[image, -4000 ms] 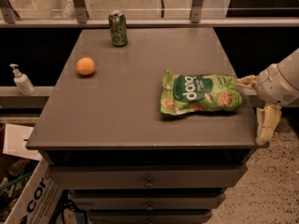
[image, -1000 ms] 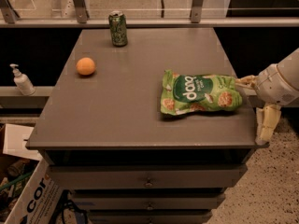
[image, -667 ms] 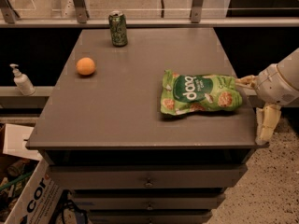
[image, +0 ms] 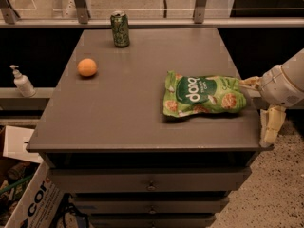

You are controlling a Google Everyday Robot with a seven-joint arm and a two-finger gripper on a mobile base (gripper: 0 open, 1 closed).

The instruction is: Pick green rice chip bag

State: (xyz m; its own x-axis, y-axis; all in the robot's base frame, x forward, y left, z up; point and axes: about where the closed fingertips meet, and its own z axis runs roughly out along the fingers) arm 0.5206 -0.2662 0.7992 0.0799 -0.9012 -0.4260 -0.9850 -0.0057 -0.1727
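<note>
The green rice chip bag (image: 204,97) lies flat on the right half of the grey table (image: 123,118), its dark green patch with white lettering facing up. My gripper (image: 260,105) is at the table's right edge, just right of the bag. It is open and empty. One pale finger (image: 249,83) reaches the bag's right end; the other finger (image: 270,126) hangs lower, by the table's front right corner.
A green drink can (image: 120,29) stands at the table's far edge. An orange (image: 87,67) lies on the left part. A pump bottle (image: 21,82) stands on a ledge to the left. A cardboard box (image: 23,198) sits on the floor at lower left.
</note>
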